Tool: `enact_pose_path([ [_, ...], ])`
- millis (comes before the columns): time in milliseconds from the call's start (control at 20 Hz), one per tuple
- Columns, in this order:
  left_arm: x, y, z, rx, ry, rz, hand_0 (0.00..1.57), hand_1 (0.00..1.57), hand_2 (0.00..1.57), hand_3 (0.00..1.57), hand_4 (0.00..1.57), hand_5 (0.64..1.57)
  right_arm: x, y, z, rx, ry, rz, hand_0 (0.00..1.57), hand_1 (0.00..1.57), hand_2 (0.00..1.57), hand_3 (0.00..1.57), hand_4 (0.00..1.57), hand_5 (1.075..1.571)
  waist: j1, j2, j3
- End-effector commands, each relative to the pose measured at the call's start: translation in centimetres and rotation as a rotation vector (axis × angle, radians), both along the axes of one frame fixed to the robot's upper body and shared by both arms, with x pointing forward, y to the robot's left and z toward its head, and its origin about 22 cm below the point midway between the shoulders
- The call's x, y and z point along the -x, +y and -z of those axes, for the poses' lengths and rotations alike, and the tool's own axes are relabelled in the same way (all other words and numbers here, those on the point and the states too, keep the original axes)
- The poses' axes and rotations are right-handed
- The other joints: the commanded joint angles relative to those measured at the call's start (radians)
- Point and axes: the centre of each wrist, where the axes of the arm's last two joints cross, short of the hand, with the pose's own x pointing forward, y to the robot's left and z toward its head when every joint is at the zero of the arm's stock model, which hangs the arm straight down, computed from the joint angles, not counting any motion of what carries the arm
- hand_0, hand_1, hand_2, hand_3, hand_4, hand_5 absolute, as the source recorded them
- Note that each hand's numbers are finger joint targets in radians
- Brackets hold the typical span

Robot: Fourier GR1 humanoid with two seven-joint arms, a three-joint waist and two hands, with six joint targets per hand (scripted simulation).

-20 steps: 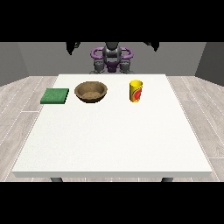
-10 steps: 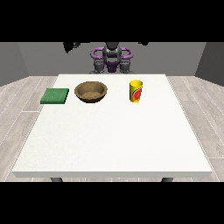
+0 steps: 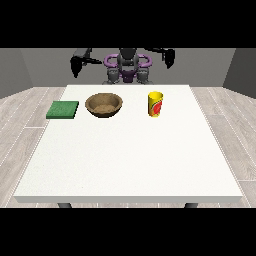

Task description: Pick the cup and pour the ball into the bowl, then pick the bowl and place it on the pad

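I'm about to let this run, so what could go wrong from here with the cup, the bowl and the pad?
1. The cup stands upright and narrow; a hand coming in from the side could tip it and spill early.
2. The bowl is wide and shallow, so the ball may bounce out if poured fast.
3. The pad lies close beside the bowl near the table edge; a sideways reach could push it off.

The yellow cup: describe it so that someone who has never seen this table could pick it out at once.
Start at the large white table and look along its far edge, nearest the robot. Three things stand in a row there: a flat green square pad, a round brown bowl and, nearest the view's right, the yellow cup. It alone stands tall and upright, with a red mark on its side.
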Motion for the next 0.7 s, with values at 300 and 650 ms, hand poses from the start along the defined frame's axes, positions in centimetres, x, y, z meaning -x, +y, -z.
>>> enact_pose_path([
  [300, -6.0, 4.2, 1.6, -0.072, -0.061, -0.113, 0.0, 0.0, 0.0, 0.0, 0.0, 1.258, -2.7, 0.2, -1.3, 0.042, -0.084, -0.054, 0.0, 0.0, 0.0, 0.0, 0.0, 1.56, -0.073, 0.12, -0.0007],
  [650, -6.8, 5.1, 5.0, -0.08, -0.068, -0.144, 0.0, 0.0, 0.0, 0.0, 0.0, 1.236, -3.4, -4.6, -1.2, 0.028, -0.1, -0.047, 0.0, 0.0, 0.0, 0.0, 0.0, 1.562, -0.091, 0.144, -0.0006],
])
